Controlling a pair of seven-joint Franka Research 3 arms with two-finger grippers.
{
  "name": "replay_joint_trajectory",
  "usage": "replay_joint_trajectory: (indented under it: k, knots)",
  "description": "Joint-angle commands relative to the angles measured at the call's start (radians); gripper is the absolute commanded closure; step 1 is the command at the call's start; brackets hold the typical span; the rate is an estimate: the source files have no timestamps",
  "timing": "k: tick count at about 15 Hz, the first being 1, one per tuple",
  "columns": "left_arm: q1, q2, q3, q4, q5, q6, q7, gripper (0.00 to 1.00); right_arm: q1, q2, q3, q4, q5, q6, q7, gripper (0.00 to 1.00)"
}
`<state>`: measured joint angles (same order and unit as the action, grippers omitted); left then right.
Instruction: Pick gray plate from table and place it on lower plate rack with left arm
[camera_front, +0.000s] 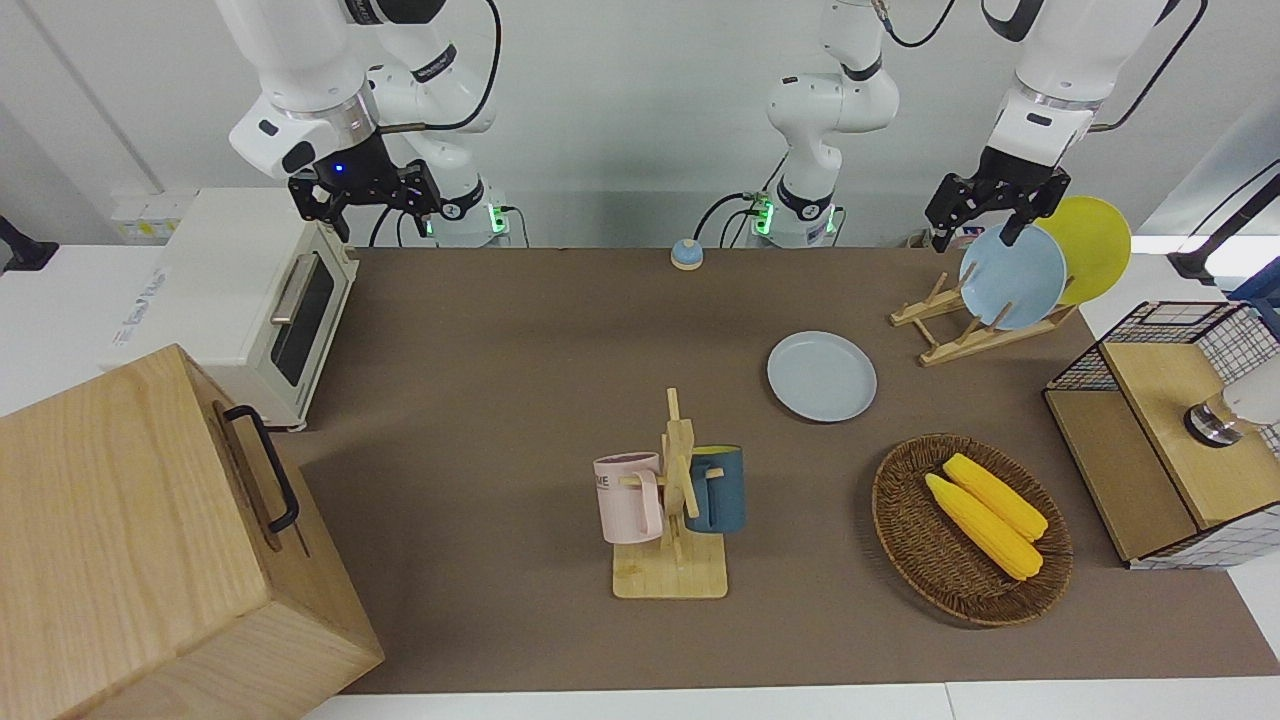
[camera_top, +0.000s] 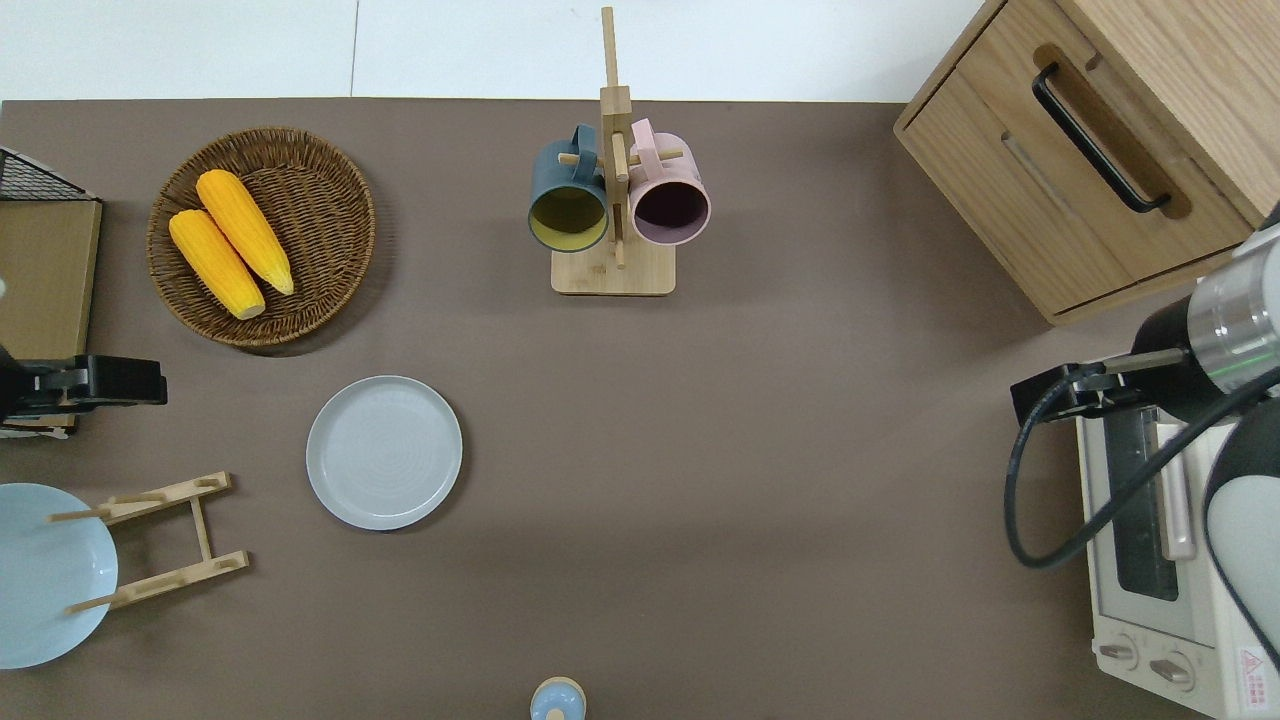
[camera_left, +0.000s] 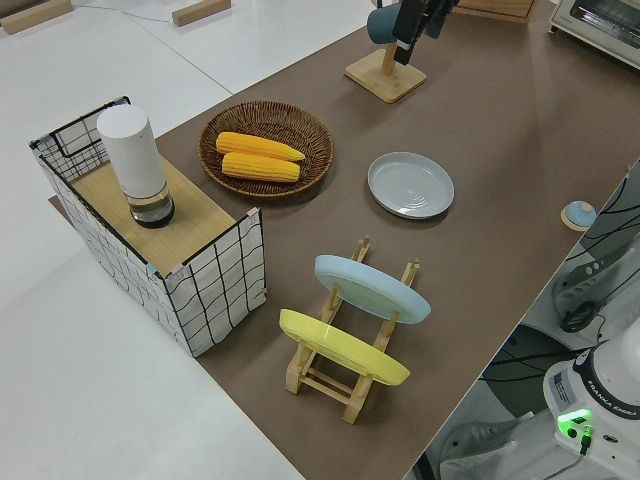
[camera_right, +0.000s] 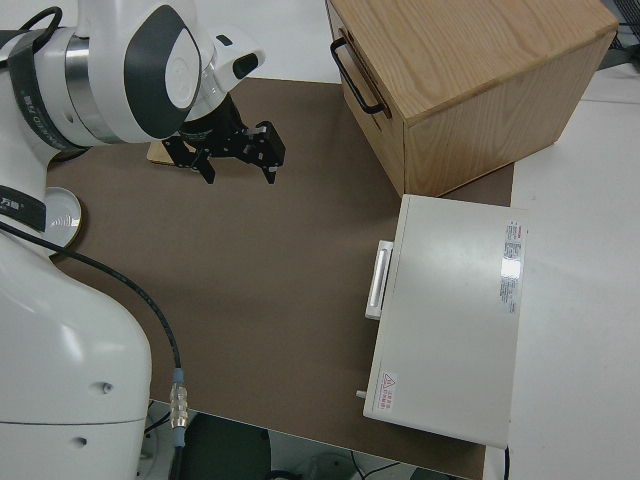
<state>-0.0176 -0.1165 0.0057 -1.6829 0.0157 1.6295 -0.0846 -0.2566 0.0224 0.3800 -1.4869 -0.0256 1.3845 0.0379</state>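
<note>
The gray plate (camera_top: 384, 452) lies flat on the table (camera_top: 760, 480), clear of any gripper, beside the lower plate rack (camera_top: 160, 541) on the side toward the right arm's end of the table and slightly farther from the robots than the rack's free slots. The left gripper (camera_front: 990, 205) is raised in the air near the left arm's end of the table; the overhead view places it over the table edge, farther from the robots than the rack and well apart from the gray plate, which sits toward the right arm's end of the table from the jaws. The jaws stand apart with nothing between them. The rack carries a sky-blue plate (camera_front: 1012, 277) and a yellow plate (camera_front: 1090, 245), both leaning in slots at its end toward the left arm's end of the table; the peg slots on the gray plate's side are unoccupied. A wicker basket (camera_top: 330, 200) holding two corn cobs (camera_top: 230, 245) stands farther from the robots than the gray plate, and a mug tree (camera_top: 615, 180) with two mugs stands toward the middle of the table. The right gripper (camera_front: 365, 190) is parked, its jaws released.
</note>
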Motion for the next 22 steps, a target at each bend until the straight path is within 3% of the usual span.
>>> replay_joint_trajectory:
  k: [1,22]
  knots:
    - [0.002,0.011,0.006,0.025,0.012,-0.028,-0.009,0.00,-0.026,-0.002,0.023,0.010,-0.007,-0.015,0.013,0.017]
    - [0.001,0.049,-0.007,0.012,0.007,-0.025,-0.026,0.00,-0.026,-0.002,0.023,0.010,-0.007,-0.015,0.013,0.017]
